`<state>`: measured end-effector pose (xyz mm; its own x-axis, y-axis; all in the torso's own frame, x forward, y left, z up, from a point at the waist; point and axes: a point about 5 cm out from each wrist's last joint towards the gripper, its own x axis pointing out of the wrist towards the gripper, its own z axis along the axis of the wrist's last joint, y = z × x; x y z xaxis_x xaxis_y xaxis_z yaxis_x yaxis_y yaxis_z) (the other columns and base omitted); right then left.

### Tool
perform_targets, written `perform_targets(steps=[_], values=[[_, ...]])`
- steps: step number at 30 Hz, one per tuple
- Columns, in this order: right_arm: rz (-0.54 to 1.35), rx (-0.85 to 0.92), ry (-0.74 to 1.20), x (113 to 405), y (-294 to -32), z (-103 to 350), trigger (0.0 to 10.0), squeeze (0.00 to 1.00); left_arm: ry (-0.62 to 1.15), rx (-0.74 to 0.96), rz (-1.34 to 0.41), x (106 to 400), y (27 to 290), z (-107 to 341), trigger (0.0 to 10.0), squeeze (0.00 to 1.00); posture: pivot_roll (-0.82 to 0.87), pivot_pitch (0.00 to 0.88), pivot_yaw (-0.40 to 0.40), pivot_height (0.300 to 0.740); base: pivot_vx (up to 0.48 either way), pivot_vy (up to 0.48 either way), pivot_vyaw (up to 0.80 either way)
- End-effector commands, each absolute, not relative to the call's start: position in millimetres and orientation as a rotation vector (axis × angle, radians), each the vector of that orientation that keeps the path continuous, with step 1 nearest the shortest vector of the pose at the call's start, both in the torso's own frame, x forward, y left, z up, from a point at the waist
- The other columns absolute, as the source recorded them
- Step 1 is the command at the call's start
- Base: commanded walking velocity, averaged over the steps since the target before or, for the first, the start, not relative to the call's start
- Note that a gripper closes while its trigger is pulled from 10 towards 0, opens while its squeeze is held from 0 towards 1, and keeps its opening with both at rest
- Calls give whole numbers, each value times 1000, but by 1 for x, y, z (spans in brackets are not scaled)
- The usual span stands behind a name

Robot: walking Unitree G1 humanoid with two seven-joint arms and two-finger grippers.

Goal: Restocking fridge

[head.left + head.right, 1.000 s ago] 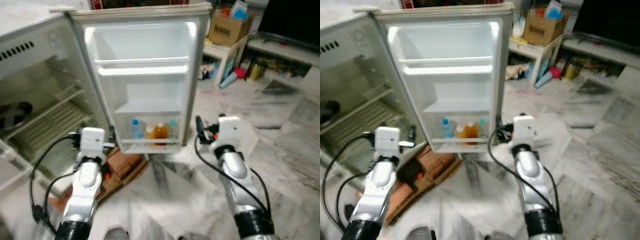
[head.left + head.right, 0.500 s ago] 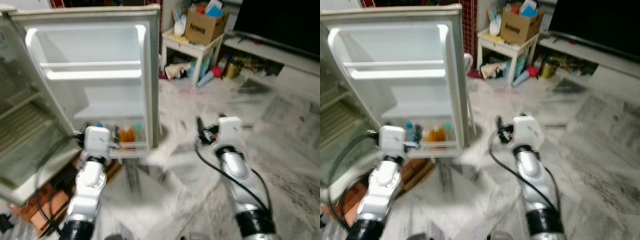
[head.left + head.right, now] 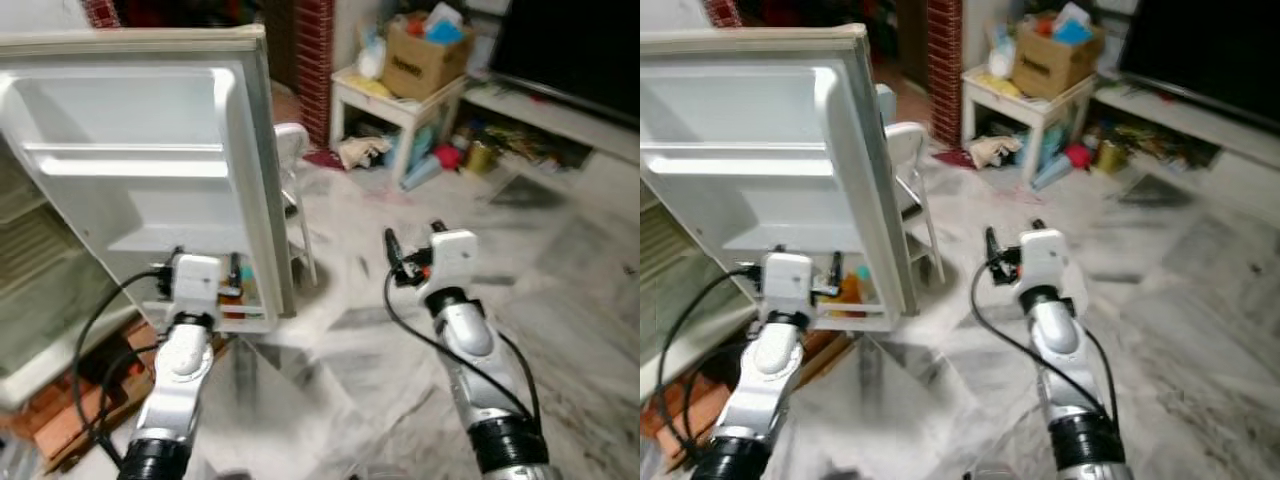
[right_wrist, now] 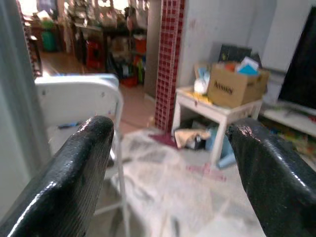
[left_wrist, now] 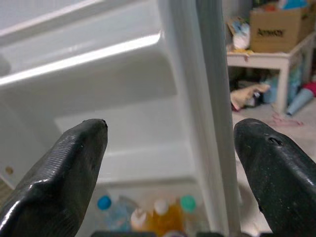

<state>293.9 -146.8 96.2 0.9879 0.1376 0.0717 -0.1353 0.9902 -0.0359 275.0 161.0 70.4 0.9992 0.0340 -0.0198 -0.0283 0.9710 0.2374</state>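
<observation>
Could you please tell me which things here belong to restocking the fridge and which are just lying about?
Job:
fridge door
bottles on its bottom shelf
left gripper, open
right gripper, open

Lying about:
white side table
cardboard box
white chair

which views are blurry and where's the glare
Eye views: soft motion blur on the floor and the lower fridge door. Left wrist view: fingers sharp, bright glare along the door shelf, bottles blurred. Right wrist view: fingers sharp, box and white table mildly soft.
</observation>
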Motion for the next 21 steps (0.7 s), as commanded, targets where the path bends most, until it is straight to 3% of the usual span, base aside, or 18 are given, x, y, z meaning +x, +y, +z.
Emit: perform_targets(steps=[1,5,19,21], values=[[171,-10,-86,295,-137,99,10000,0,25,252,60,275,168,71,10000,0,-32,0,5,740,337,-337,0],[206,-47,-116,293,-134,101,10000,0,30,245,68,273,168,71,10000,0,-34,0,4,740,325,-350,0],[294,-37,-125,288,-124,100,10000,0,20,234,138,273,176,74,10000,0,-33,0,0,740,326,-348,587],[299,-37,-124,288,-123,99,10000,0,25,242,151,271,178,73,10000,0,-31,0,-1,740,139,0,606]])
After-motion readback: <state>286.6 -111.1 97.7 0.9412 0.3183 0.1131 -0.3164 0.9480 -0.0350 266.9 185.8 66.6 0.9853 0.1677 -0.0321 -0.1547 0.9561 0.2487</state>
